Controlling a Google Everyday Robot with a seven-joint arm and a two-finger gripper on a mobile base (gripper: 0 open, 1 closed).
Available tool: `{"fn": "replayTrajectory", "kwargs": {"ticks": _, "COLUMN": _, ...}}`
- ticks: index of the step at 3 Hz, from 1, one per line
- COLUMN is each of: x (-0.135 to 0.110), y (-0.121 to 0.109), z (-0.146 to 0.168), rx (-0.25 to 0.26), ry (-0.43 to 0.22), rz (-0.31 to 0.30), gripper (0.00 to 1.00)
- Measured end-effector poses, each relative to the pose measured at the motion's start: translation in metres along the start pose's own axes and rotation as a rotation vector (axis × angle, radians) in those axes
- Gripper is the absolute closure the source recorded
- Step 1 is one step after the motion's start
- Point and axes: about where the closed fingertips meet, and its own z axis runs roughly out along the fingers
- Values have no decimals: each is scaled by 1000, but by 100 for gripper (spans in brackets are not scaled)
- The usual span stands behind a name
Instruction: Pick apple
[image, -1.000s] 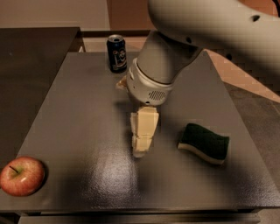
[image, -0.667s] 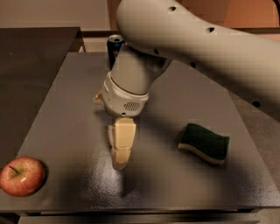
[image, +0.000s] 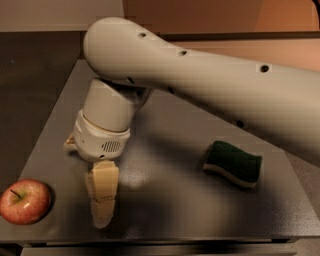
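The red apple (image: 24, 201), with yellowish patches and a short dark stem, sits at the front left corner of the dark grey table (image: 165, 210). My gripper (image: 102, 216) points down just above the table near its front edge. It is a short way to the right of the apple, apart from it and holding nothing. The big white arm (image: 200, 85) reaches in from the upper right and covers the back of the table.
A dark green sponge (image: 232, 164) with a pale underside lies on the right side of the table. The table's front edge runs just below the apple and the gripper. A dark surface lies to the left.
The arm has swung left and toward the front edge, bringing the gripper closer to the apple. The soda can at the back is now hidden behind the arm.
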Motion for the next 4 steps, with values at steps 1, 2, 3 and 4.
{"fn": "replayTrajectory", "kwargs": {"ticks": 1, "x": -26, "y": -2, "z": 20, "rx": -34, "ry": -41, "rz": -39, "gripper": 0}}
{"fn": "replayTrajectory", "kwargs": {"ticks": 2, "x": -45, "y": -12, "z": 31, "rx": -37, "ry": -84, "rz": -65, "gripper": 0}}
{"fn": "replayTrajectory", "kwargs": {"ticks": 3, "x": -57, "y": -20, "z": 37, "rx": -37, "ry": -118, "rz": -77, "gripper": 0}}
{"fn": "replayTrajectory", "kwargs": {"ticks": 4, "x": -65, "y": -22, "z": 41, "rx": -43, "ry": -144, "rz": -86, "gripper": 17}}
